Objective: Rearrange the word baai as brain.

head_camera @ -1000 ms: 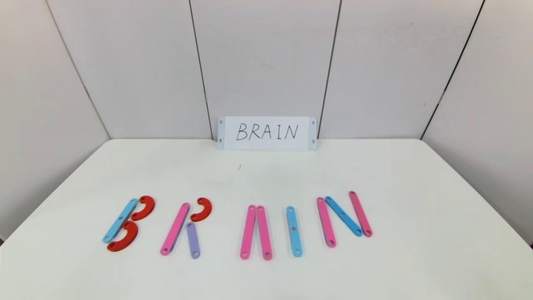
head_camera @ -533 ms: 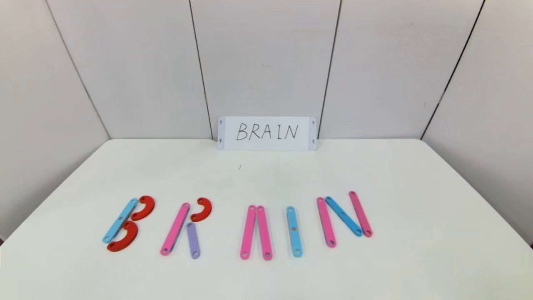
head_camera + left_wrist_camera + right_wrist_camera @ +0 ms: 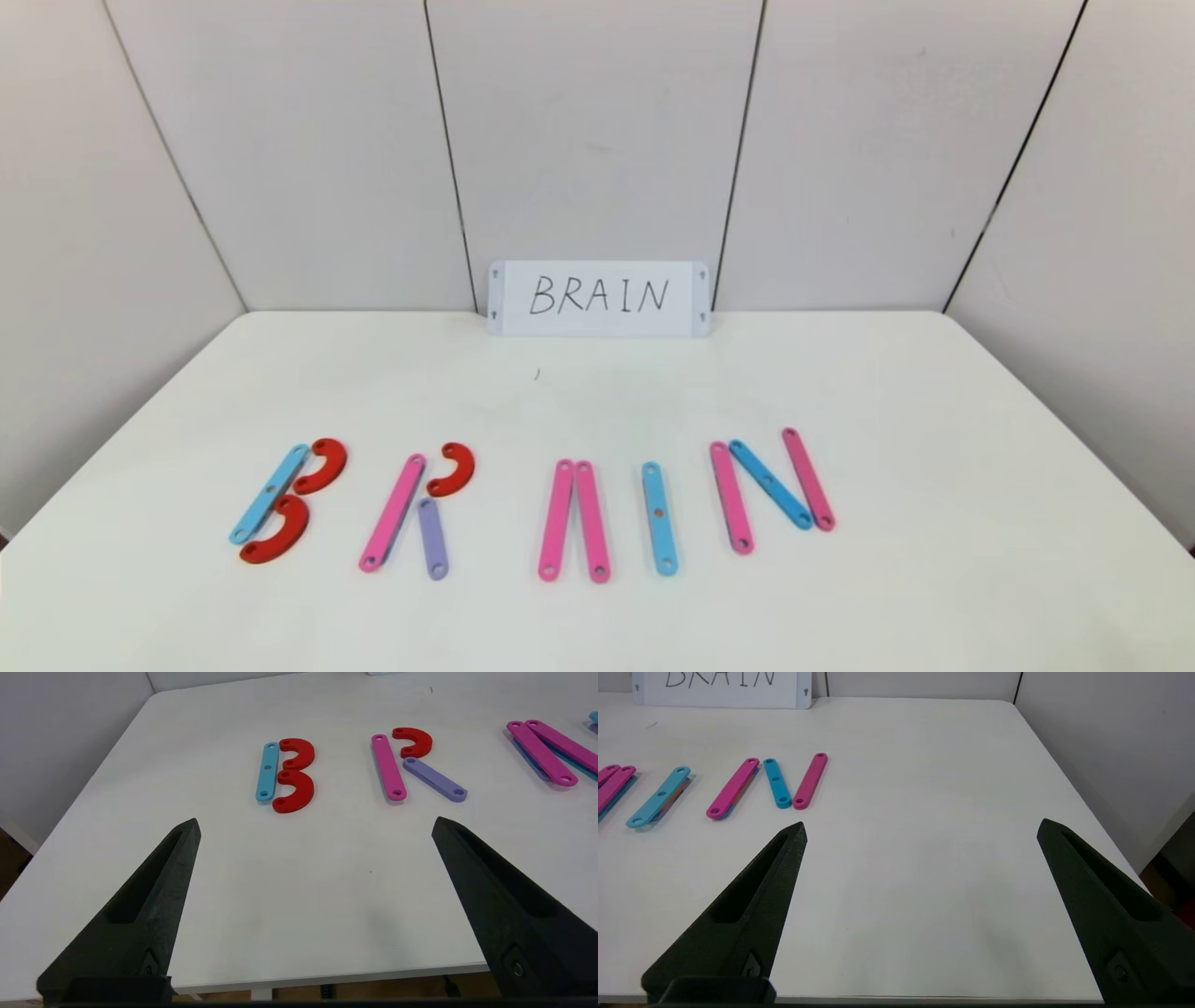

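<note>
The left gripper (image 3: 316, 826) hovers over the near edge of the white desk (image 3: 597, 401) on the robot's left, its black fingers (image 3: 154, 882) spread wide and holding nothing. The right gripper (image 3: 922, 828) hangs likewise over the near edge on the right, fingers (image 3: 1092, 886) wide apart and empty. Neither shows in the head view.

Bare desk lies between both grippers and the word (image 3: 532, 504), which runs in one row across the near half of the desk. From the robot's left: a B made of a light blue flat plastic strip with holes (image 3: 270, 493) and two red C-shaped arcs (image 3: 320, 466) touching it; an R made of a long pink strip (image 3: 393, 512), a red arc (image 3: 452, 469) and a short purple strip (image 3: 432, 538); two pink strips (image 3: 574, 520) lying close together, meeting at the far end; a single blue strip (image 3: 658, 518) standing as an I; and an N made of two pink strips (image 3: 731, 497) with a blue diagonal (image 3: 770, 484) between them. Other strips peek out beneath several of these.

Open desk surrounds the row on every side, widest behind it. At the far edge a white card with handwritten "BRAIN" (image 3: 598, 298) leans upright against the grey panelled wall (image 3: 597, 131), well apart from the letters.
</note>
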Controlling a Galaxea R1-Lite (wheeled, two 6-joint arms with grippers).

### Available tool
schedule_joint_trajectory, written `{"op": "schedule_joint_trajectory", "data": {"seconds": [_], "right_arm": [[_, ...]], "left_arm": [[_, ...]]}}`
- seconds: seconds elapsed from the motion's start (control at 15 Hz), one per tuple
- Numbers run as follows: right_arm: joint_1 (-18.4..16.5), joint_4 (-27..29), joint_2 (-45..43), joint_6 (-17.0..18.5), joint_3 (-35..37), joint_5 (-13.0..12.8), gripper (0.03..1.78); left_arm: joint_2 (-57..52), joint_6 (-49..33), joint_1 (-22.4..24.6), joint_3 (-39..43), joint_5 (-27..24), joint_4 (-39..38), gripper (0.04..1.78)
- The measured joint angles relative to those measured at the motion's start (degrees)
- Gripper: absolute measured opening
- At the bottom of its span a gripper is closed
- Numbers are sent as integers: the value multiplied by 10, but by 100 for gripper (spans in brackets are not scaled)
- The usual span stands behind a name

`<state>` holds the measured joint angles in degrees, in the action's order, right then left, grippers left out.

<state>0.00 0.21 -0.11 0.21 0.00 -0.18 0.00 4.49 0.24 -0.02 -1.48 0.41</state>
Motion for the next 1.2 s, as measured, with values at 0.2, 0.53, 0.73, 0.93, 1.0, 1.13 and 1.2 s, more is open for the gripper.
{"op": "schedule_joint_trajectory", "data": {"seconds": [0.2,0.53,0.73,0.93,1.0,1.13,1.2], "right_arm": [[0,0,0,-2,0,-9,173],[0,-1,0,-16,0,-9,173],[0,1,0,-18,-1,-8,173],[0,0,0,-25,0,-3,173],[0,0,0,-24,0,-4,173],[0,0,0,-19,0,-6,173],[0,0,0,-16,0,-9,173]], "left_arm": [[0,-20,0,0,6,0,174],[0,-21,0,0,9,0,174],[0,-21,0,0,9,0,174],[0,-21,0,0,9,0,174],[0,-21,0,0,9,0,174],[0,-21,0,0,9,0,174],[0,-21,0,0,9,0,174]]}}
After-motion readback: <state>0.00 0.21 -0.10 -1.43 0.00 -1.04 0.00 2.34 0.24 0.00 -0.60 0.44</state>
